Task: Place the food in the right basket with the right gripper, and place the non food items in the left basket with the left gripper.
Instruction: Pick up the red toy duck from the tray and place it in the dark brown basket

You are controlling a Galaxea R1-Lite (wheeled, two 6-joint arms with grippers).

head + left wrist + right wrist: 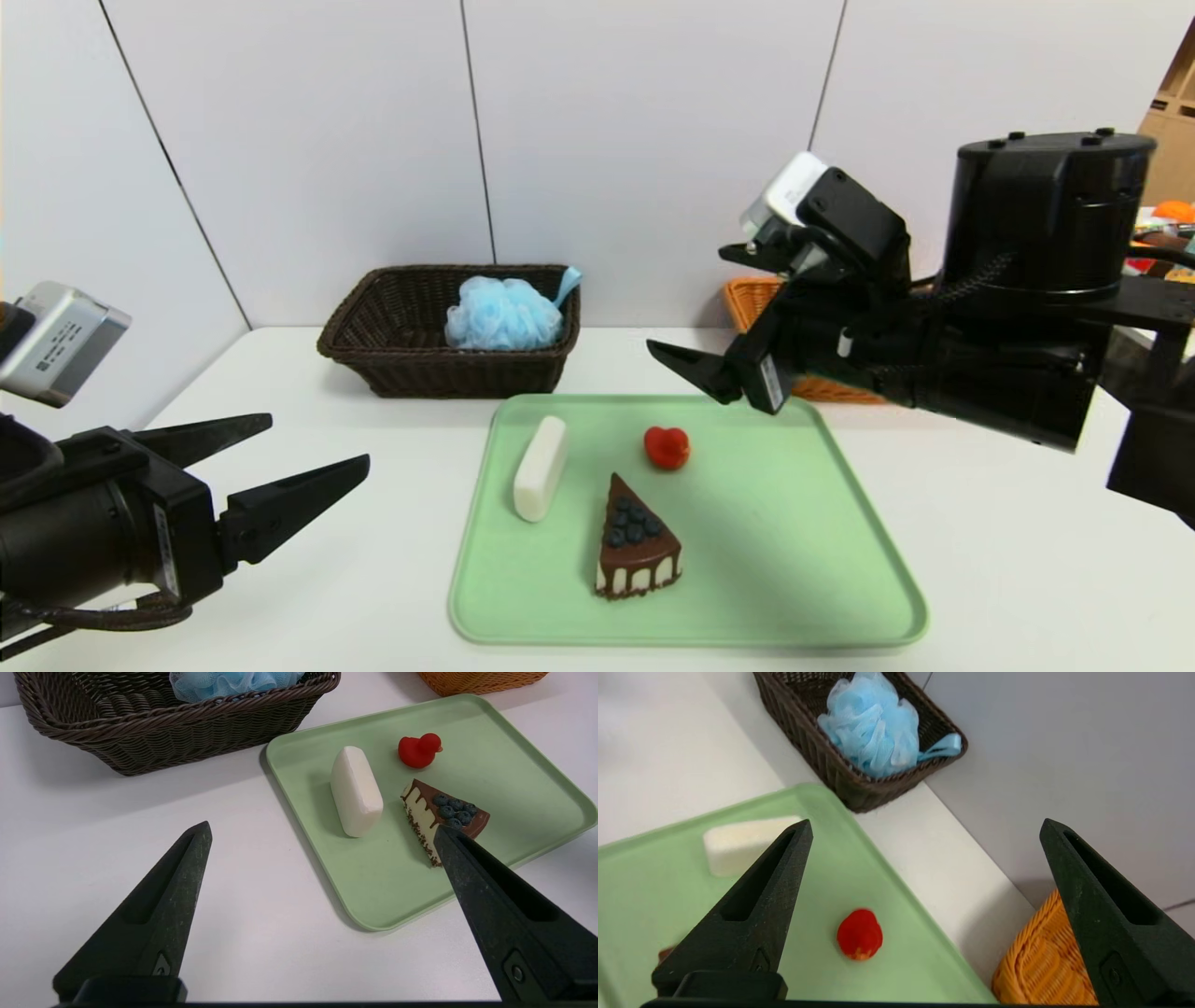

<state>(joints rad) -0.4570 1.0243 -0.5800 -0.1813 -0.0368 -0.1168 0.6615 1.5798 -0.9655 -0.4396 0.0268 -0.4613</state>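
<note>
Looking at the green tray (840, 560), you see the cake slice (638, 551) near its front, with the soap (541, 469) and red duck (667, 447) close by. Your right gripper (719, 373) hangs over the tray's back edge, fingers wide apart and empty. Your left gripper (280, 467) waits at the table's left, spread wide too. The cake looks small, light and stiff, so pinch its two flat white sides.

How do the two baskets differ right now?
The left basket is dark brown and holds the blue bath puff; the right basket is orange and mostly hidden behind the right gripper, its contents unseen. Both are woven and stand behind the tray.
</note>
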